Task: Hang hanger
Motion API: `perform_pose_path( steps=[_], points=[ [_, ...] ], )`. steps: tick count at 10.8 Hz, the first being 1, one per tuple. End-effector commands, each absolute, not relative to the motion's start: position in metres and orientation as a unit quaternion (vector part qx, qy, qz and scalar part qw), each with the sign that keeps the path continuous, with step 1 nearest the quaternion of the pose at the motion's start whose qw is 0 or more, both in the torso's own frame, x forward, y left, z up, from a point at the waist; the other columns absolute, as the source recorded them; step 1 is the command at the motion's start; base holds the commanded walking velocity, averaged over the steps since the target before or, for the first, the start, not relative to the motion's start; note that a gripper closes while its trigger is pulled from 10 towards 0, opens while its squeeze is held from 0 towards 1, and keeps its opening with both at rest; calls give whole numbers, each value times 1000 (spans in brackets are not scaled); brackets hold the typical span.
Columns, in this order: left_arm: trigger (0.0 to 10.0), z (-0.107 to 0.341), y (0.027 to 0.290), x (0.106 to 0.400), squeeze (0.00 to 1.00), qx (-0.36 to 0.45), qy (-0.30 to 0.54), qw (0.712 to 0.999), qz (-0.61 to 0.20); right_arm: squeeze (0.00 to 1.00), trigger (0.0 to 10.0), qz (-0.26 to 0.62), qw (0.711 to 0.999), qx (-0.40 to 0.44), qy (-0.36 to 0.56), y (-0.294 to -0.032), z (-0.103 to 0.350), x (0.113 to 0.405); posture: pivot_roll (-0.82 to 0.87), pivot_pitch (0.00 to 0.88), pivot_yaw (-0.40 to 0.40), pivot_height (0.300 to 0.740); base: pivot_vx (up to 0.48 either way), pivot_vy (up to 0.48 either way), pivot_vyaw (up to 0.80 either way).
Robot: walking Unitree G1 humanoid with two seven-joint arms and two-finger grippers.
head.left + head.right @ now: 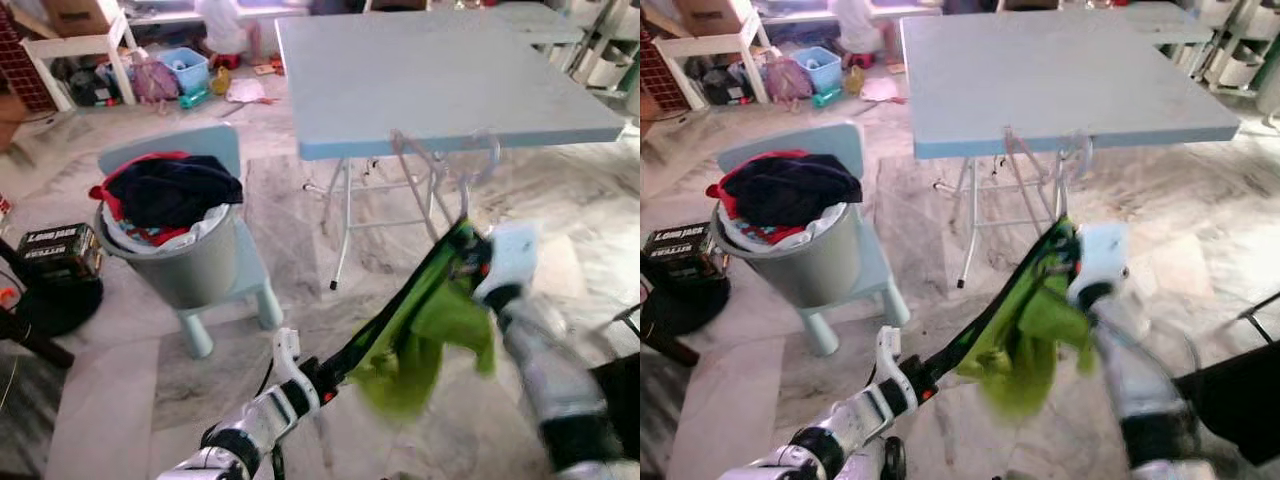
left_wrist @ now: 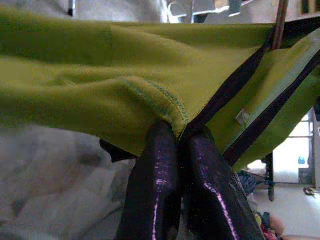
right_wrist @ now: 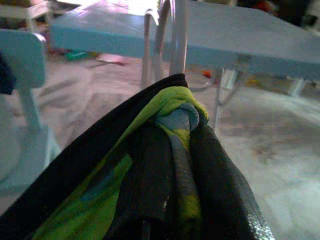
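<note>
So the room's got a grey-white marble floor (image 1: 300, 250), glossy and veined. One pale blue square folding surface (image 1: 440, 75) stands on thin white metal legs, top smooth and matte. One small light blue plastic chair (image 1: 225, 270) sits off its front left corner, with one grey round bucket (image 1: 190, 265) on the seat, heaped with dark navy and red clothes. Toys and bins are scattered along the far wall, too small to sort out.

One lime green garment (image 1: 430, 340), soft knit with black trim, is stretched between two claws in front of the surface's front edge. The left claw (image 2: 182, 150) is pinched together on a stitched hem. The right claw (image 3: 172, 150) is clamped on a bunched-up part. One clear hanger (image 1: 1045, 165), thin and wiry, sticks up above the garment, blurry against the front edge.
</note>
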State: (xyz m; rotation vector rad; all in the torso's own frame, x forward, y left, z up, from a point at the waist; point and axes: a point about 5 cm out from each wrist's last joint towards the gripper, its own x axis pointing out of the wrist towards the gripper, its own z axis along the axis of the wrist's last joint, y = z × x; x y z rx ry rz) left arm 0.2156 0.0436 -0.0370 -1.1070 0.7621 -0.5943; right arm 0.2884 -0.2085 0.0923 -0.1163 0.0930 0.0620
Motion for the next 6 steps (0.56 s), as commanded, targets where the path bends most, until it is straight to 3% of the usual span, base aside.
perform_pose_path(
  steps=[1, 2, 3, 5, 6],
  points=[
    [10000, 36, 208, 288, 0, -4, 112, 994, 5, 0, 10000, -24, 997, -74, -2, -223, 109, 293, -18, 0, 0, 740, 0, 0, 0],
    [10000, 12, 204, 279, 27, 10, 172, 985, -25, 0, 10000, -52, 992, -113, 15, -216, 91, 292, -22, 0, 0, 740, 0, 0, 0],
    [10000, 4, 205, 275, 906, 24, 189, 981, -26, 0, 10000, -74, 988, -131, 34, -216, 80, 290, -23, 0, 0, 740, 0, 0, 0],
    [10000, 5, 207, 278, 820, 23, 184, 983, -7, 0, 10000, -89, 985, -130, 76, -213, 52, 282, -23, 0, 0, 740, 0, 0, 0],
    [10000, 8, 209, 280, 0, 28, 179, 983, 5, 0, 10000, -91, 985, -119, 85, -212, 46, 278, -24, 0, 0, 740, 0, 0, 0]
  ],
)
